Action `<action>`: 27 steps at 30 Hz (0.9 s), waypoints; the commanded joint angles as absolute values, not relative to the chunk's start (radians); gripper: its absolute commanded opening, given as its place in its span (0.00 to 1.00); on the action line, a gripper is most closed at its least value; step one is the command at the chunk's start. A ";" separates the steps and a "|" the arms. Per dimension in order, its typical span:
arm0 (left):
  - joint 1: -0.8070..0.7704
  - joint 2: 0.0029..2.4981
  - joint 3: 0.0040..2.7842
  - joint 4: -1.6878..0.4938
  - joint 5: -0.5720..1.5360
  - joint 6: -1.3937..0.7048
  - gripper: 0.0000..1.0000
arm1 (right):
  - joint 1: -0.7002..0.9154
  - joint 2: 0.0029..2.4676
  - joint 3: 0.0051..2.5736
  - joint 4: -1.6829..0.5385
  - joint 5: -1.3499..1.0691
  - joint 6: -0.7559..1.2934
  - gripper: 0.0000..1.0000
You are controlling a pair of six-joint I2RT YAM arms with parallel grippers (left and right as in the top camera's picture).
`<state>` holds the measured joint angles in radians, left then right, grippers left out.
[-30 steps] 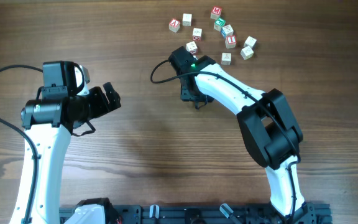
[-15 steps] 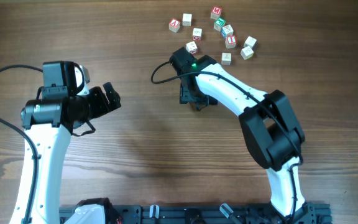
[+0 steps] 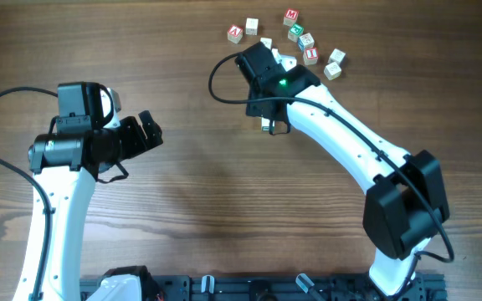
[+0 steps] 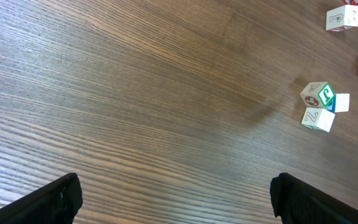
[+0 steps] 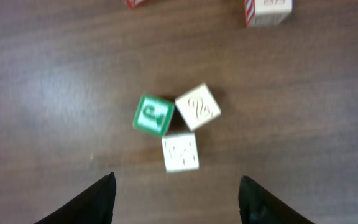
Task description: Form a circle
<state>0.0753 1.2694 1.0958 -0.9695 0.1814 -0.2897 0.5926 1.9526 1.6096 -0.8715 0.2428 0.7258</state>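
Observation:
The circle is a tight group of three tiny cubes. In the right wrist view it shows as a green-faced cube (image 5: pixel 153 115), a pale cube (image 5: pixel 197 107) and another pale cube (image 5: pixel 180 152), all touching. My right gripper (image 5: pixel 178 202) hovers over them, open, with nothing between its fingers (image 5: pixel 98 199). From overhead, the right gripper (image 3: pixel 273 128) covers most of the group (image 3: pixel 265 125). The left wrist view catches the same group (image 4: pixel 321 104) far off to the right. My left gripper (image 3: pixel 149 132) stands open over bare wood, well to the left.
Several loose lettered cubes lie scattered at the table's far side, among them a red-lettered cube (image 3: pixel 235 33), a second red-lettered cube (image 3: pixel 290 16), a green cube (image 3: pixel 296 32) and pale cubes (image 3: pixel 335 65). The right arm's white link (image 3: pixel 341 134) crosses the table's right half.
The right arm's wrist has swung toward the far side and now covers a loose cube; its elbow has moved right. Its gripper stays over the three cubes. The left arm is still.

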 commanded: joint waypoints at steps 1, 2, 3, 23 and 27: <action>0.081 1.257 1.090 -0.970 0.182 -0.269 1.00 | 0.536 2.006 1.601 -0.810 0.293 0.755 0.45; 0.081 1.257 1.090 -0.970 0.182 -0.269 1.00 | 0.520 2.016 1.600 -0.778 0.279 0.732 0.41; 0.081 1.257 1.090 -0.970 0.182 -0.269 1.00 | 0.506 2.022 1.600 -0.745 0.249 0.696 0.41; 0.081 1.257 1.090 -0.970 0.182 -0.269 1.00 | 0.458 2.120 1.600 -0.468 0.065 0.632 0.25; 0.081 1.257 1.090 -0.970 0.182 -0.269 1.00 | 0.443 2.141 1.600 -0.468 0.022 0.633 0.22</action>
